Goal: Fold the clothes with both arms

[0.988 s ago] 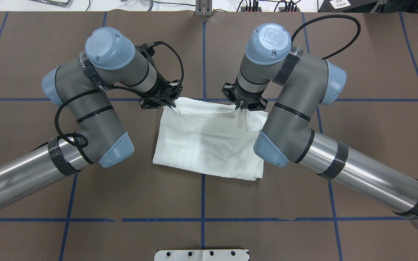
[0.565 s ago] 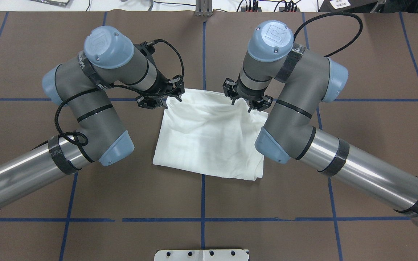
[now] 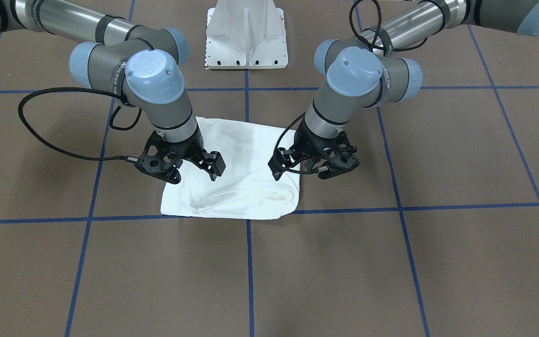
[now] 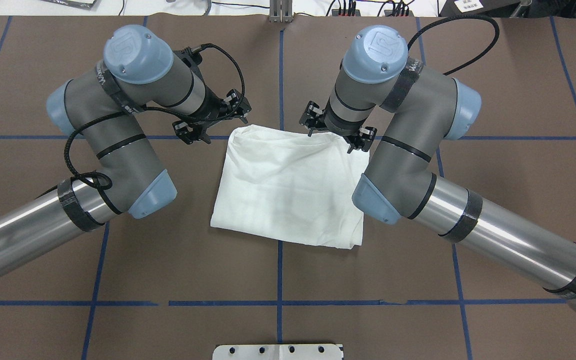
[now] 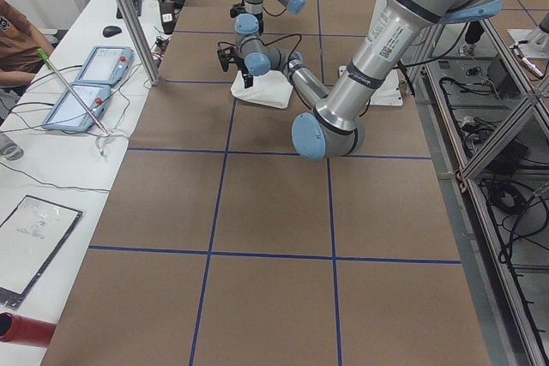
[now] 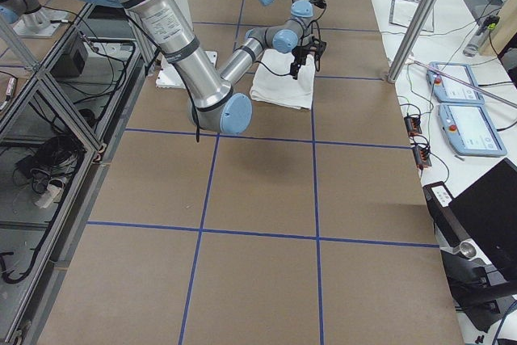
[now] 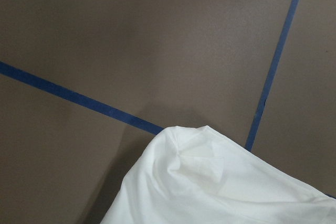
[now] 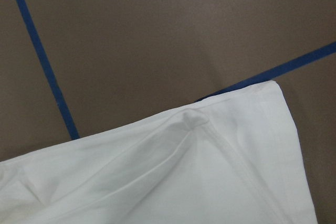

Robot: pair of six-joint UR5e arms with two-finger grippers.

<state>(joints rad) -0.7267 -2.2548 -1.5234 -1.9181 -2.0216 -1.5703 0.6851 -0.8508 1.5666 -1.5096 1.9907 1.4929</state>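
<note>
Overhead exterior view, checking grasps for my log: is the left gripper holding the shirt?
No, the left gripper hangs open beside the shirt's far left corner, fingers clear of the cloth.

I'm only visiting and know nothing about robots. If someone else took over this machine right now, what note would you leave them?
Left end effector: open, empty, beside the shirt's far left corner.
Right end effector: open, empty, over the shirt's far right corner.
Shirt: lying on the table between the arms, folded into a rough rectangle.
Done: the shirt is folded down to a compact bundle.
Left: the far corners look slightly puckered, so probably smooth them or make one more fold.
</note>
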